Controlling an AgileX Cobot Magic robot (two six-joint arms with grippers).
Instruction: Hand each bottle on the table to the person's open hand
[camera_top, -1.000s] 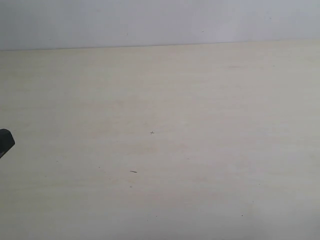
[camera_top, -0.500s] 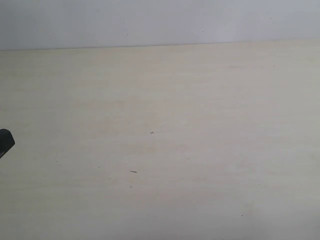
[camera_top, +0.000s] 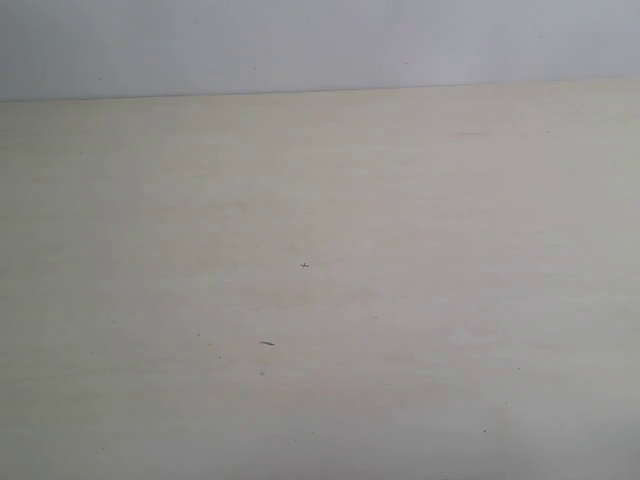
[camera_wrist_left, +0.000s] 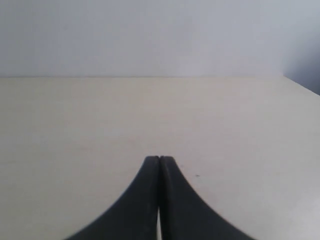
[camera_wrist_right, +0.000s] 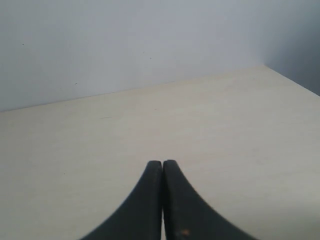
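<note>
Table (camera_top: 400, 250) looks faintly grained; left pincer (camera_wrist_left: 159, 160) and right pincer (camera_wrist_right: 162, 164) taper, closed.

The desk (camera_top: 420, 300) runs out past three edges of the exterior view; the dark marks (camera_top: 267, 343) on it are too small to identify; the left pincer (camera_wrist_left: 159, 159) and right pincer (camera_wrist_right: 163, 162) are each cut off by the frame, their bases blurred; an orange fleck (camera_wrist_right: 185, 232) on the right one is too small to tell.
</note>
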